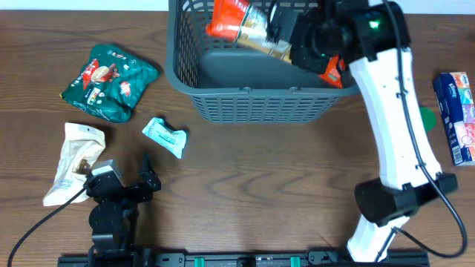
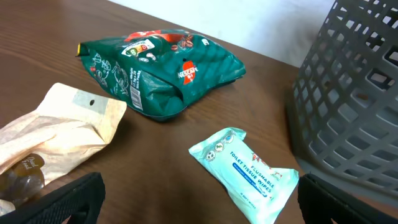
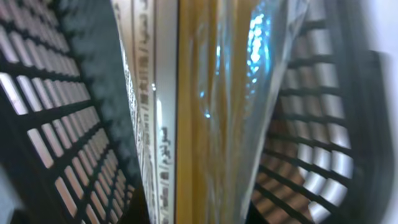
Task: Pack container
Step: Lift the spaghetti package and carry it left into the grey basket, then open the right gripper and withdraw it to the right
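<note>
The dark grey lattice basket (image 1: pixel 252 104) stands at the back middle of the table; its wall also shows in the left wrist view (image 2: pixel 354 106) and in the right wrist view (image 3: pixel 56 124). My right gripper (image 1: pixel 286 41) is inside the basket, shut on an orange-and-gold snack packet (image 1: pixel 239 22). That packet fills the right wrist view (image 3: pixel 205 112) between the fingers (image 3: pixel 193 208). My left gripper (image 1: pixel 141 182) is open and empty at the front left, low over the table (image 2: pixel 199 214). A pale blue wipes packet (image 2: pixel 245 171) lies just ahead of it.
A green snack bag (image 1: pixel 110 80) lies at the left, with a beige pouch (image 1: pixel 74 159) in front of it. The wipes packet (image 1: pixel 165 136) lies between them and the basket. A blue tissue pack (image 1: pixel 456 115) lies at the right edge.
</note>
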Controlling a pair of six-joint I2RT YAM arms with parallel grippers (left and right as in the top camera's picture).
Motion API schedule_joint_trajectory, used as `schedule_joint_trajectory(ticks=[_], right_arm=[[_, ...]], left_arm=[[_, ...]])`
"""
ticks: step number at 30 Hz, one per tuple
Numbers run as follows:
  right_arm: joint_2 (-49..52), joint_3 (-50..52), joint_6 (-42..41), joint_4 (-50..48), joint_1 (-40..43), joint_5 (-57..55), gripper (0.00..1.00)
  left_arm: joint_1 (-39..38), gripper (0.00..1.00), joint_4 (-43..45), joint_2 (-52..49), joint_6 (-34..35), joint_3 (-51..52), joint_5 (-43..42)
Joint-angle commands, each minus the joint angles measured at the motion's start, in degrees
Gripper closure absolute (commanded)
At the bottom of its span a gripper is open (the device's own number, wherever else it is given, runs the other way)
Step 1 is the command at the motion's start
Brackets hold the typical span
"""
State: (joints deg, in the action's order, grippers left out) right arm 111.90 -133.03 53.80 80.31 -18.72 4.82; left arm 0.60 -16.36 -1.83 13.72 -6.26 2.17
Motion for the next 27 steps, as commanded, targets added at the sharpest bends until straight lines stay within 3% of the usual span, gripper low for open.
schedule_joint_trajectory(ticks=[1, 16, 17, 19, 21, 27], right_arm=[[0.6, -2.3, 3.3, 0.9, -0.4, 6.7, 0.99], [4.5, -2.2, 4.5, 2.5, -0.4, 7.4, 0.99], [4.5, -2.2, 4.3, 2.5, -0.4, 7.4, 0.88], [4.5, -2.2, 3.3, 2.4, -0.4, 7.4, 0.15], [4.5, -2.2, 3.0, 2.4, -0.4, 7.4, 0.11], [4.5, -2.2, 0.2, 0.3, -0.4, 7.4, 0.09]], left_arm=[[0.2, 0.02, -1.2, 0.0, 0.3, 0.9, 1.1], [0.2, 0.01, -1.2, 0.0, 0.3, 0.9, 1.1], [0.2, 0.01, -1.2, 0.0, 0.3, 0.9, 1.1], [0.2, 0.01, -1.2, 0.0, 0.3, 0.9, 1.0], [0.2, 0.02, -1.2, 0.0, 0.3, 0.9, 1.1], [0.2, 0.01, -1.2, 0.0, 0.3, 0.9, 1.1]])
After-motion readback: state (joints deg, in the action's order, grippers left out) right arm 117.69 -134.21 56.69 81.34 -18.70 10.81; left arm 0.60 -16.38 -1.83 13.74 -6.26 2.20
